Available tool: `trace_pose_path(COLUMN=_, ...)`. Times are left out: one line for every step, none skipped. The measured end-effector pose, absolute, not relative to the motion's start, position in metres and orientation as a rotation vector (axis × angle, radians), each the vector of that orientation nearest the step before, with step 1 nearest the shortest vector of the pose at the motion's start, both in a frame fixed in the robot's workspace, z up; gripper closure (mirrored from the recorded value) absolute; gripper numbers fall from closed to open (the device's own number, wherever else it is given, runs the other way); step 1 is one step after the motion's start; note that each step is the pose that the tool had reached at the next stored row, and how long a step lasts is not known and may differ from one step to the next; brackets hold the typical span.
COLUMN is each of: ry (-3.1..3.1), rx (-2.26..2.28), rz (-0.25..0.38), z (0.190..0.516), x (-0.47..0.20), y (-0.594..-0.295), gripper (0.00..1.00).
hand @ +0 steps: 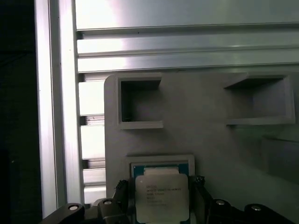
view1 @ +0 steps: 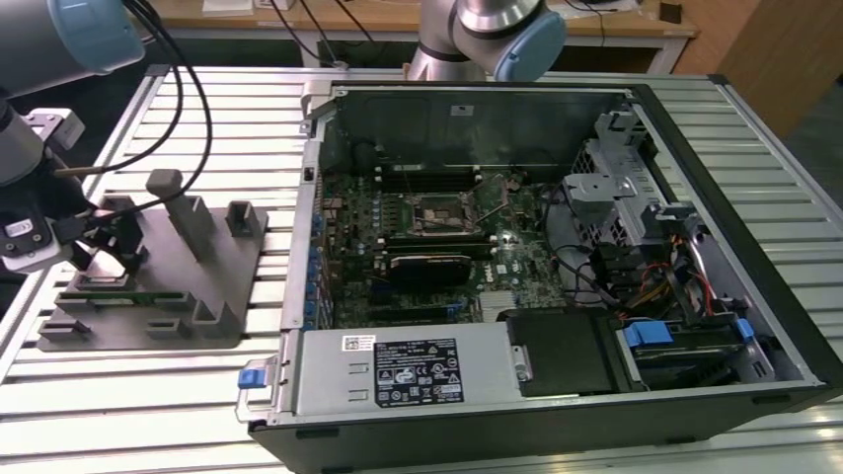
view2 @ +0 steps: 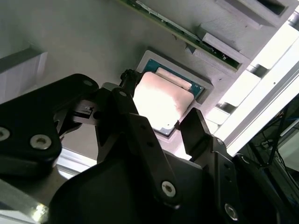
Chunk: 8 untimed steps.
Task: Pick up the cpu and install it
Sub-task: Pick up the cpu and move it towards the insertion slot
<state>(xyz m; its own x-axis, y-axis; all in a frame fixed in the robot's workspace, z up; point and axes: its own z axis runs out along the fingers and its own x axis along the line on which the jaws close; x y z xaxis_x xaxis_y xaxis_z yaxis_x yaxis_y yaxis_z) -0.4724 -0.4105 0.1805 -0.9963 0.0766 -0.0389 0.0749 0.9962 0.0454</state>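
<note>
One cpu (hand: 162,198), one gripper (view2: 161,105), one grey tray (hand: 196,126), two square pockets (hand: 140,102) showing in the first wrist view, one open computer case (view1: 475,118), one slatted table (view1: 251,148).

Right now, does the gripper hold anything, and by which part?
Nothing is held, it seems. The open gripper straddles the cpu, which lies in the grey tray's recess.
</note>
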Motion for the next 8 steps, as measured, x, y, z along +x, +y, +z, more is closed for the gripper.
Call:
trace_pose_path(ry=3.098, rx=0.118, rz=0.068, z=0.1798, x=-0.4724, y=-0.4105, gripper=0.35)
trace_pose_path(ry=3.098, rx=0.118, rz=0.068, z=0.1795, x=-0.4724, y=-0.4104, gripper=0.35)
trace_pose_path(ry=3.098, rx=0.118, rz=0.068, z=0.179, x=-0.4724, y=-0.4103, gripper=0.35)
trace_pose_path(ry=3.098, rx=0.118, rz=0.068, z=0.1786, x=-0.4725, y=-0.4103, gripper=0.35)
trace_pose_path(ry=3.098, rx=0.118, rz=0.068, z=0.1786, x=-0.4725, y=-0.4103, gripper=0.35)
trace_pose_path(ry=3.098, rx=0.118, rz=0.068, z=0.1786, x=-0.4725, y=-0.4103, gripper=0.35)
trace_pose_path(ry=3.098, rx=0.118, rz=0.068, z=0.1786, x=-0.4725, y=-0.4103, gripper=0.35)
trace_pose_path(ry=3.098, rx=0.118, rz=0.068, z=0.1785, x=-0.4724, y=-0.4103, gripper=0.35)
